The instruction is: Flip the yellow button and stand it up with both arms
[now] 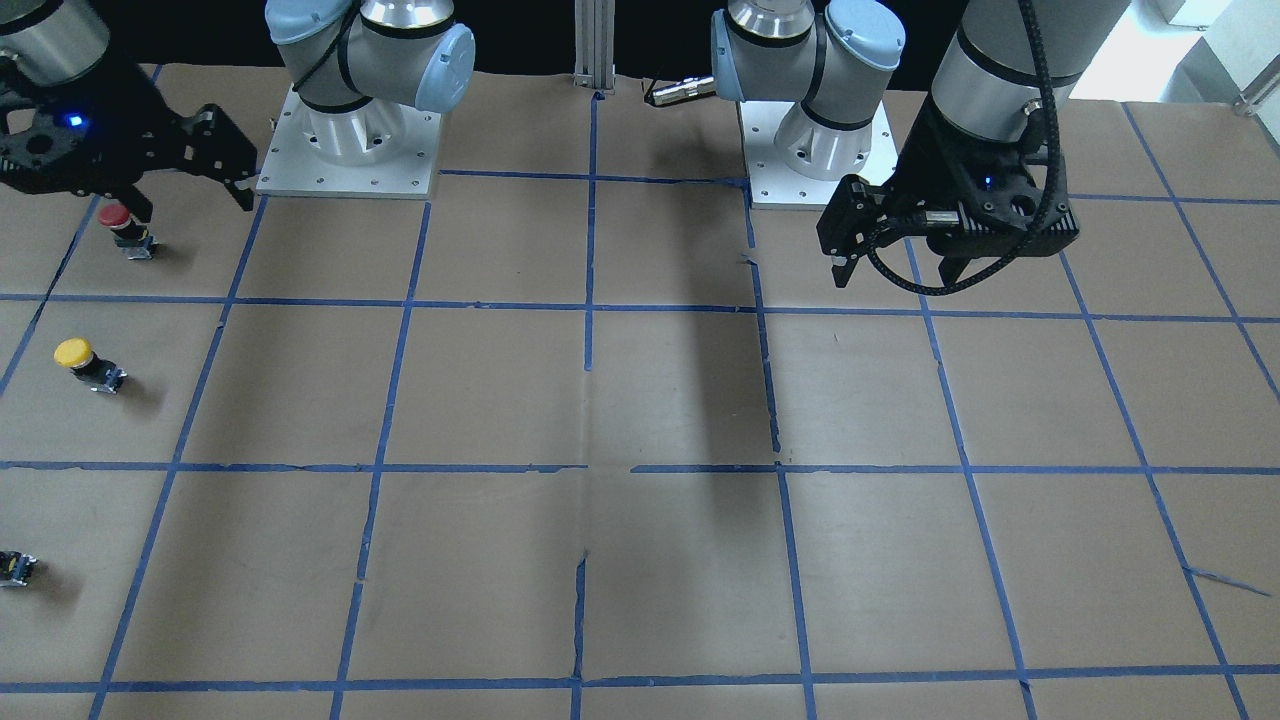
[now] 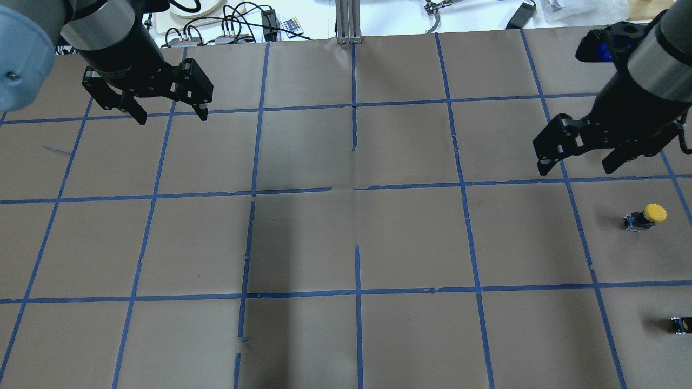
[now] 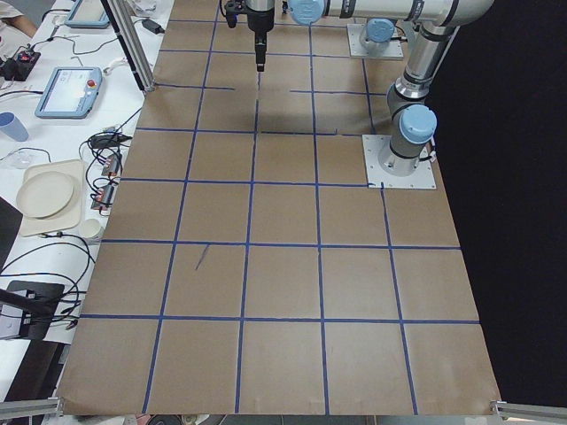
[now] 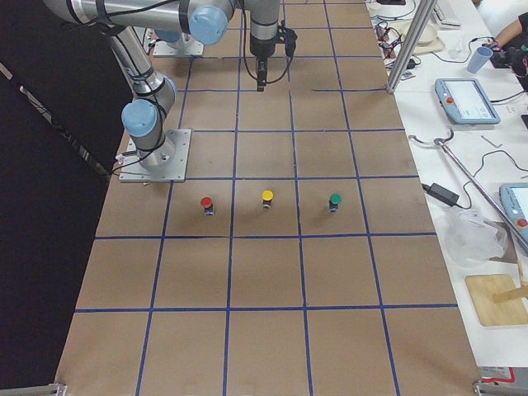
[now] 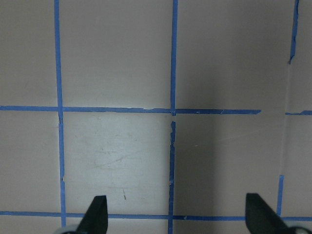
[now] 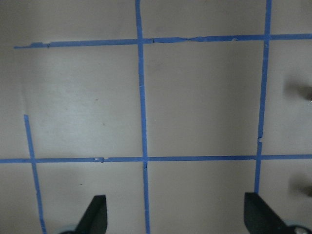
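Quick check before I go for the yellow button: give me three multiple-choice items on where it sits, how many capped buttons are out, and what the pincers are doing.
1. The yellow button stands:
A) between the red button and the green button
B) at the middle of the table
C) on a robot base plate

2. Capped buttons in the row:
A) one
B) three
C) five

3. The left pincer and the right pincer are:
A) both shut
B) one open, one shut on the yellow button
C) both open and empty

Answers:
1 A, the exterior right view shows it in the middle of the row.
2 B, red, yellow and green caps show there.
3 C, each wrist view shows the fingertips wide apart with nothing between them.
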You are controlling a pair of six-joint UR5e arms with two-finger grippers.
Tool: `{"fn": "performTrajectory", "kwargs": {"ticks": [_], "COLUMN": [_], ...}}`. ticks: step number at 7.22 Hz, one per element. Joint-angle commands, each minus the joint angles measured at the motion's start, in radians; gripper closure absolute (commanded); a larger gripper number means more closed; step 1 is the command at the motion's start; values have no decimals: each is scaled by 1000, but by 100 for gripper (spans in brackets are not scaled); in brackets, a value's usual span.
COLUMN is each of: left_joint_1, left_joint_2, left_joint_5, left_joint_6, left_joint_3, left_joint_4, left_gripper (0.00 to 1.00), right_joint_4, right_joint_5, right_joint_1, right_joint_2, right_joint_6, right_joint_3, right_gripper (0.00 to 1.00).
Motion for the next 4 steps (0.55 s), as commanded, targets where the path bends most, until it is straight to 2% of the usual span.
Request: {"fn": "performTrajectory", "kwargs": {"ticks": [1, 3, 4], "left_joint_1": [0, -2, -5], "left_joint_2": [0, 0, -1], "left_joint_5": [3, 1, 3], "left_joint_6": [0, 0, 0], "left_joint_3": [0, 0, -1], "left_joint_4": [1, 1, 1], "left_gripper": [0, 0, 0], "right_joint_4": [63, 42, 37], "right_joint_5": [-3, -2, -11], "right_joint_1": [135, 140, 134], "right_joint_2": [2, 36, 21], "right_joint_6": [162, 162, 162], "right_joint_3": [-77, -10, -10], "right_gripper": [0, 0, 0]}}
